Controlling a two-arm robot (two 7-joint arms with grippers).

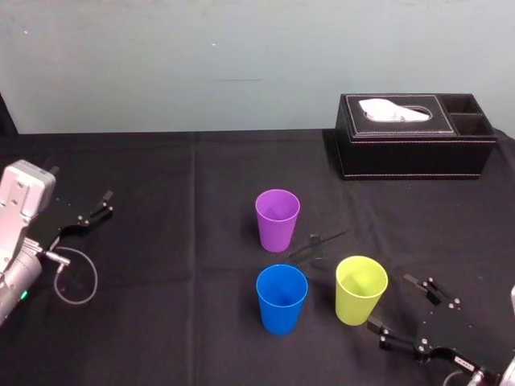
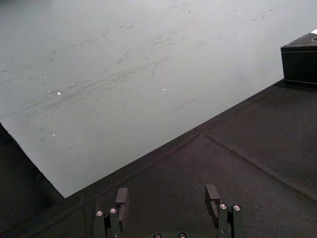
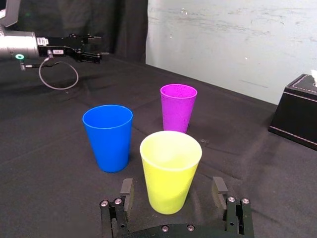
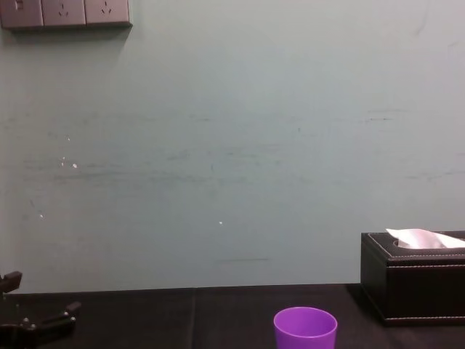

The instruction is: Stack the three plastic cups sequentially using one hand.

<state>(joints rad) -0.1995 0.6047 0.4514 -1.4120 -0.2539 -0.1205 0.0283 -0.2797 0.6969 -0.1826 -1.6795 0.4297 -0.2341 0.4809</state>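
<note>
Head view: the right gripper (image 1: 392, 303) sits low over the table (image 1: 161, 338) near its front right corner, with its two fingers spread apart and nothing between them. The yellow-green cup (image 1: 361, 289) stands upright just beside the fingertips, on their left, and I can't make out any contact. The blue cup (image 1: 282, 299) stands upright near the yellow-green one, further toward the table's middle. The purple cup (image 1: 277, 220) is behind the other two, toward the far edge. All three are smooth, tapered, open-topped tumblers of like size, each standing apart from the others. A black tissue box (image 1: 414, 137) sits by the far edge, toward the right corner. The left gripper (image 1: 103, 204) rests near the left edge, well away from the cups.

Left wrist view: the left gripper's fingers are held apart over bare black cloth, with a corner of the tissue box beyond them.

Right wrist view: the yellow-green cup stands just ahead of the right gripper's open fingers, in line with the gap between them. Its inside is empty. The blue and purple cups stand beyond it.

Chest view: the purple cup's rim shows at the table's middle, the tissue box at the right and the left gripper low at the left edge.
</note>
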